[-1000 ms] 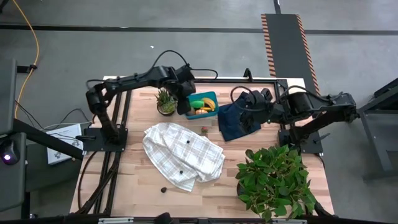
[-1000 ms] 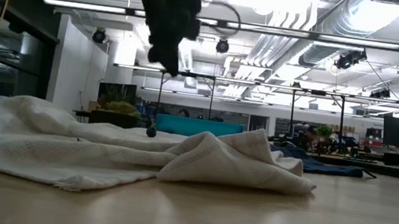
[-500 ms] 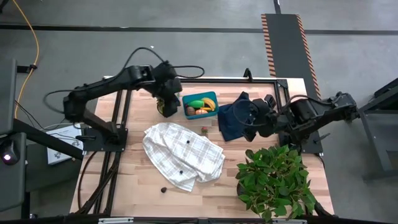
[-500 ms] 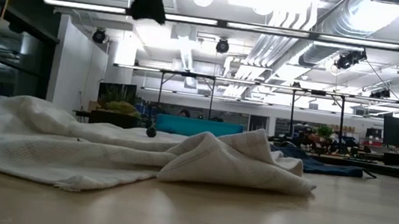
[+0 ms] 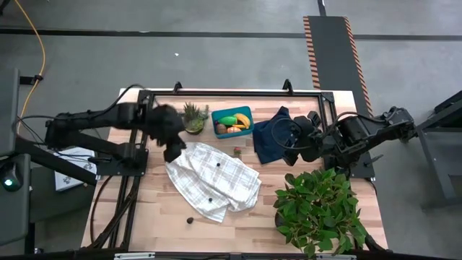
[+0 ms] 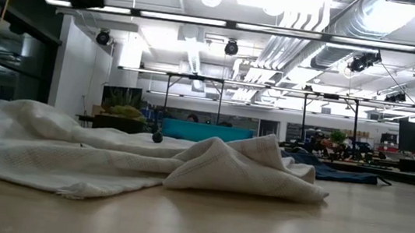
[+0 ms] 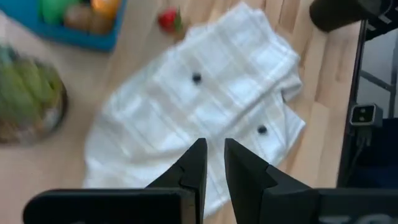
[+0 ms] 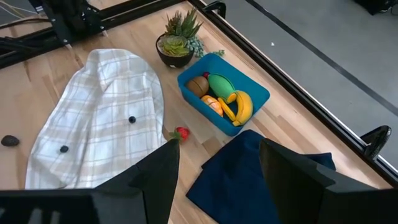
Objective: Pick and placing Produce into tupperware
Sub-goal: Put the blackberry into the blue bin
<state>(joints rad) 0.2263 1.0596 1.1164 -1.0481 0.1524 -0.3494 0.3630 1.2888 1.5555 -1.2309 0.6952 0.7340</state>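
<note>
Tupperware (image 5: 233, 121) sits at table's far edge, banana, green and orange pieces inside; red berry (image 5: 237, 152) remains beside checked cloth, dark ones on it. Your left gripper (image 7: 211, 163) has swung away from tub to cloth's far left corner, jaws nearly together, empty. Right gripper (image 8: 217, 163) waits over navy cloth (image 5: 273, 141), jaws apart. Next pick likely berry.
</note>
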